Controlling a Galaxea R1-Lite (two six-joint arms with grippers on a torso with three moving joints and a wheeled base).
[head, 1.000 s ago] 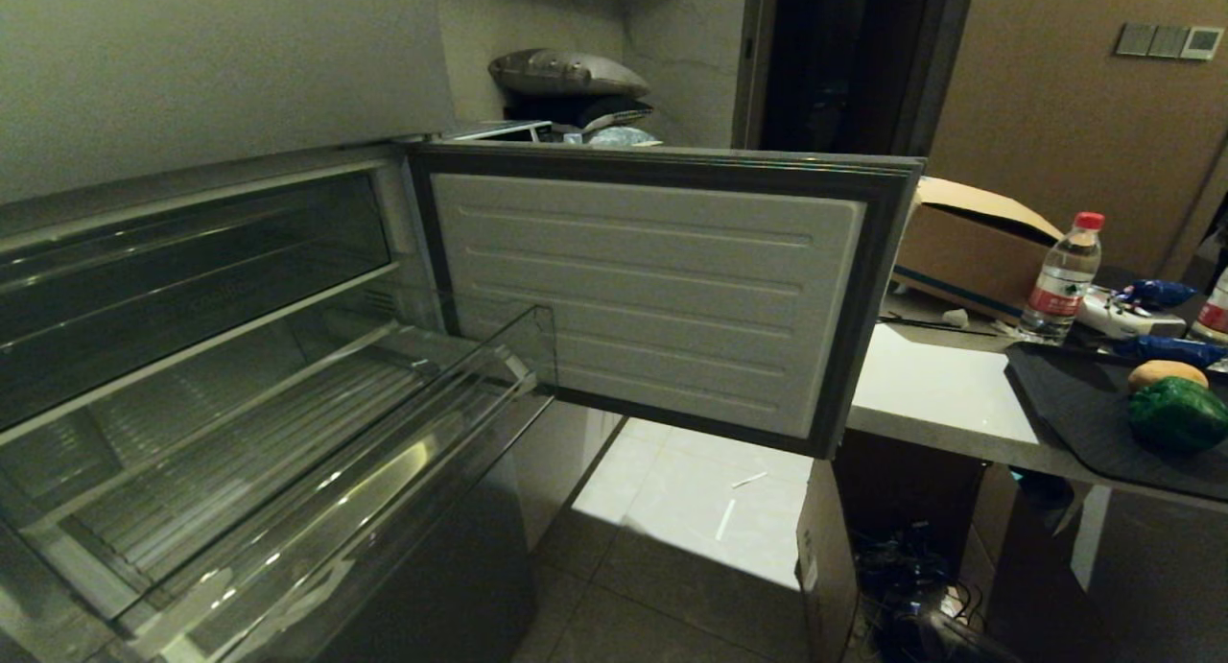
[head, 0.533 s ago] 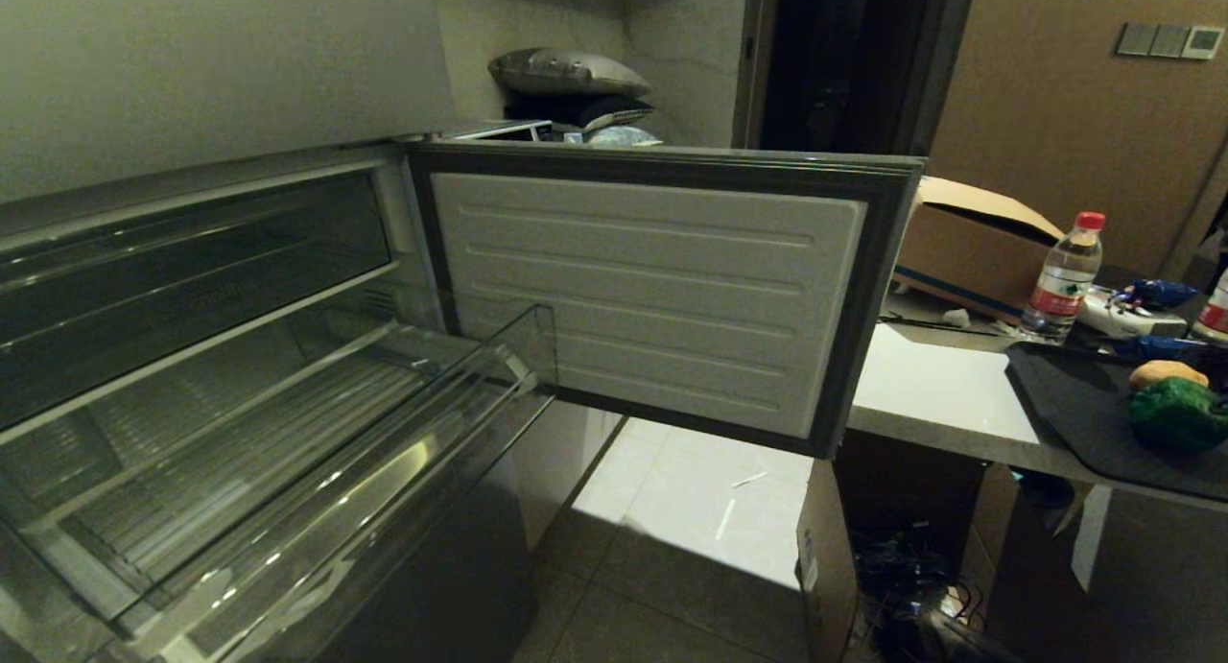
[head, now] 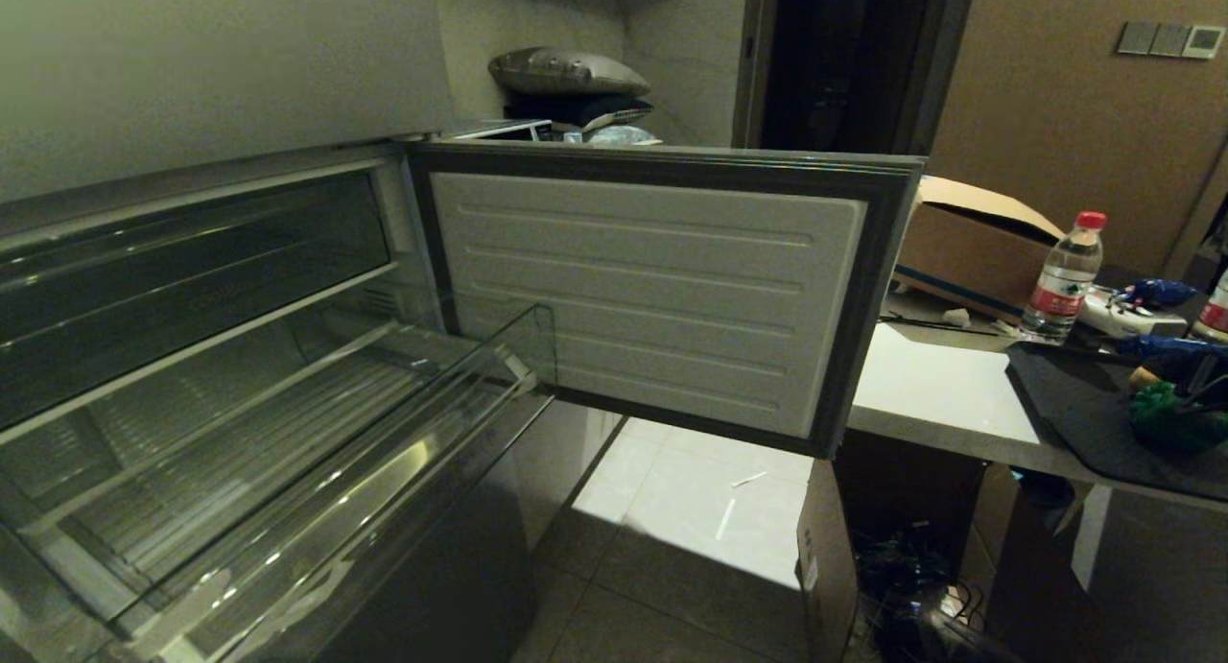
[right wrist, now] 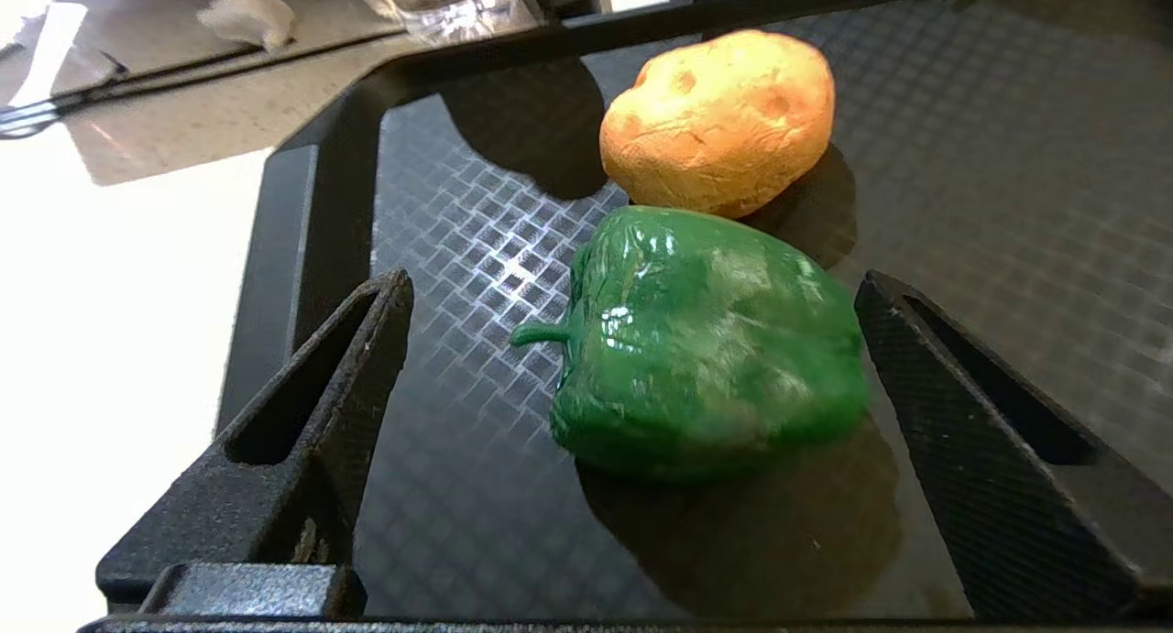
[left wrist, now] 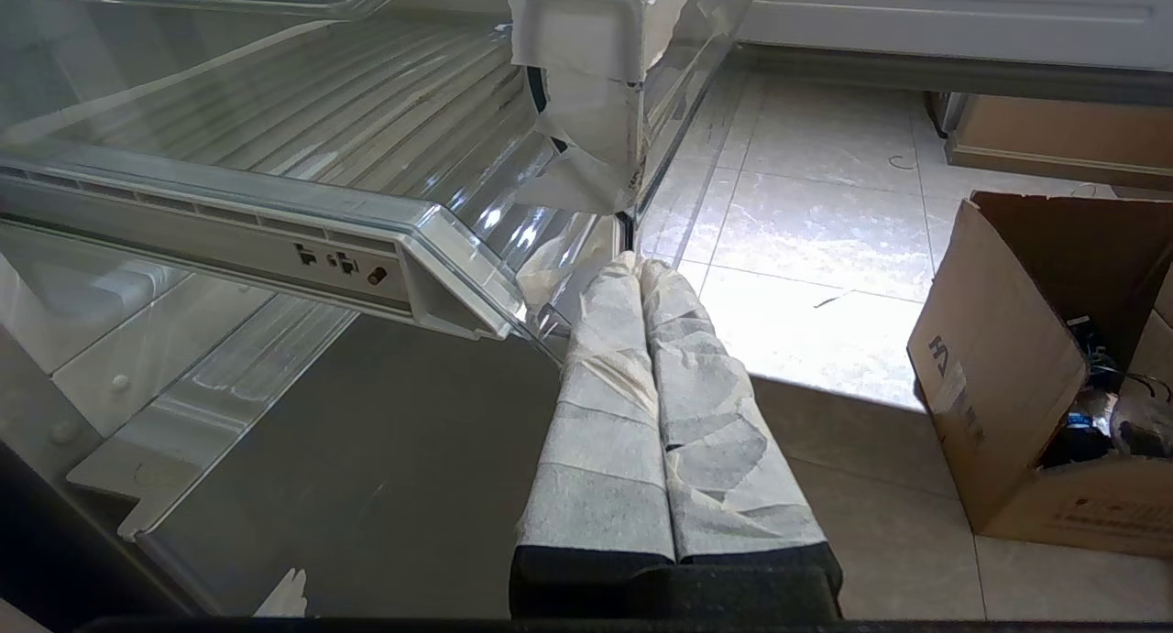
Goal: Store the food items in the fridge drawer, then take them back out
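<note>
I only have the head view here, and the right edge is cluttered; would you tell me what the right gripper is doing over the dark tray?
Observer: The right gripper is wide open, with the green pepper lying between its fingers, not gripped.
Operator: Thank you. Is anything else beside the pepper?
Observer: Yes, a potato lies just beyond it on the same black tray, close against the pepper.
Operator: And where is the left gripper, since I cannot see it?
Observer: The left gripper is shut and empty, its tips just below the front corner of the pulled-out fridge drawer.
Operator: Is that drawer holding anything?
Observer: No, its ribbed floor shows no food.
</note>
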